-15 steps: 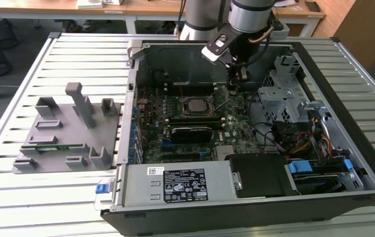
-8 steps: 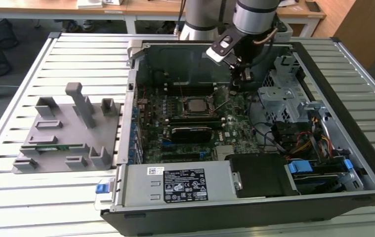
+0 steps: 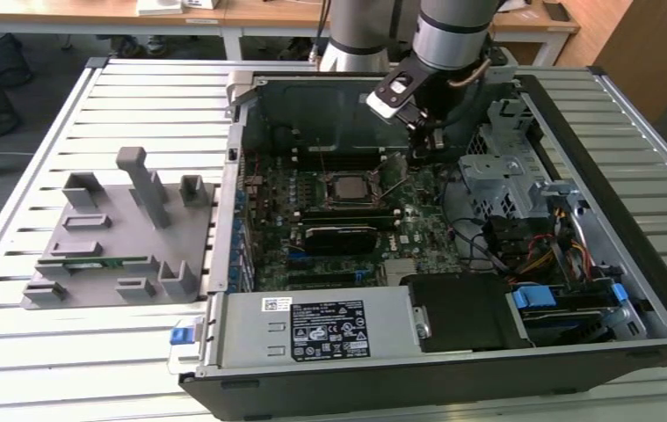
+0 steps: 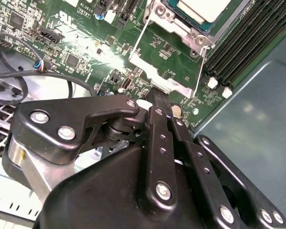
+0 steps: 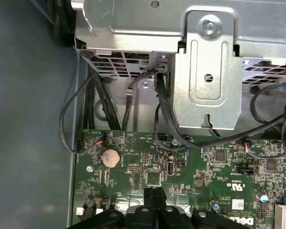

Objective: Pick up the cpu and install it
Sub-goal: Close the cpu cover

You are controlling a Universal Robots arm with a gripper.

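Note:
The cpu (image 3: 345, 187), a small square chip with a shiny metal top, lies in its socket in the middle of the motherboard (image 3: 427, 237) inside the open computer case. It shows again in the second wrist view as the cpu (image 4: 202, 8), with the socket's metal frame (image 4: 174, 86) swung up and the thin wire lever (image 4: 139, 40) raised. My gripper (image 3: 423, 151) hangs above the board toward the exterior view's right of the socket, apart from the chip. Its black fingertips (image 5: 148, 193) meet, shut with nothing between them; in the second wrist view the gripper (image 4: 159, 102) points at the raised frame.
A grey fixture (image 3: 122, 237) holding a green memory stick (image 3: 90, 262) sits on the slatted table at the exterior view's left. A metal drive cage (image 3: 503, 171), loose cables (image 3: 532, 255) and the power supply (image 3: 309, 325) crowd the case. Memory slots (image 4: 243, 38) run beside the socket.

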